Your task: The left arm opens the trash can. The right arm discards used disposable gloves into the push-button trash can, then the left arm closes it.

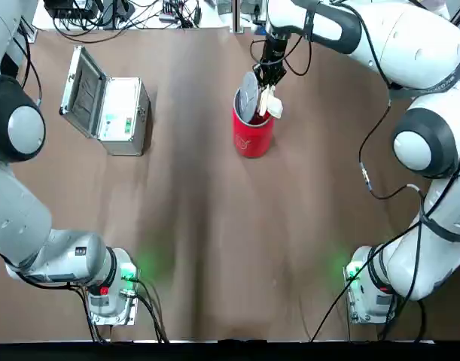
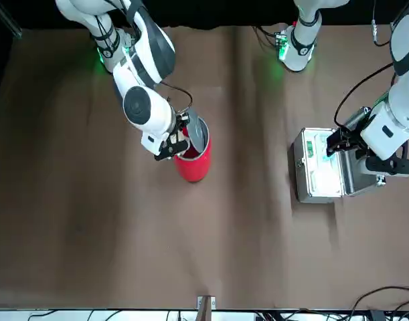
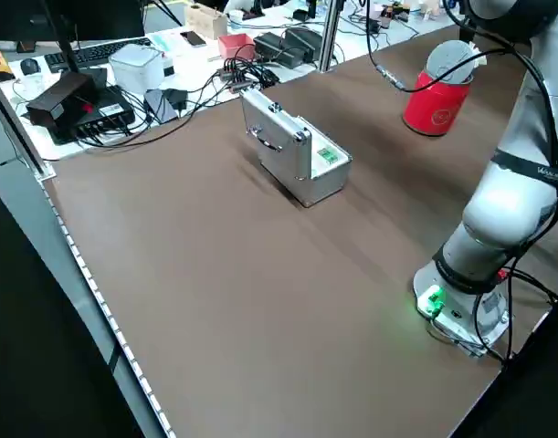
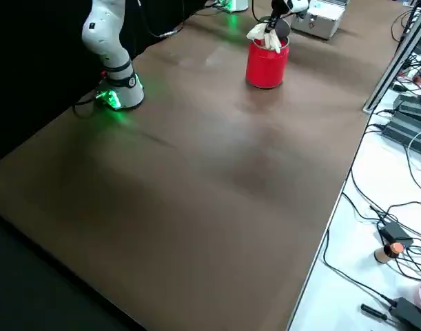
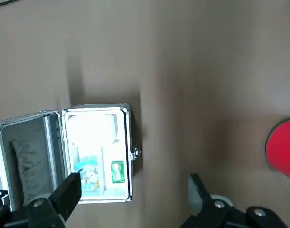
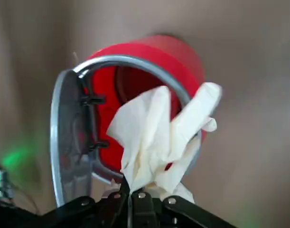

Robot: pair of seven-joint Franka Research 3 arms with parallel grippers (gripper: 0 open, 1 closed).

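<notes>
The red trash can (image 1: 253,135) stands at the far middle of the table with its silver lid (image 1: 248,97) tipped up. My right gripper (image 1: 269,77) hangs just above the open mouth, shut on the cream gloves (image 6: 154,137). The wad dangles over the can's rim (image 4: 265,36), partly above the opening. In the right wrist view the trash can (image 6: 149,71) lies right behind the gloves. My left gripper (image 5: 133,190) is open and holds nothing, hovering over the silver case (image 5: 99,152), well away from the can.
The silver case (image 1: 113,113) with a green label lies open at the far left of the table. Cables and devices line the far edge (image 1: 117,15). Both arm bases (image 1: 109,289) sit at the near edge.
</notes>
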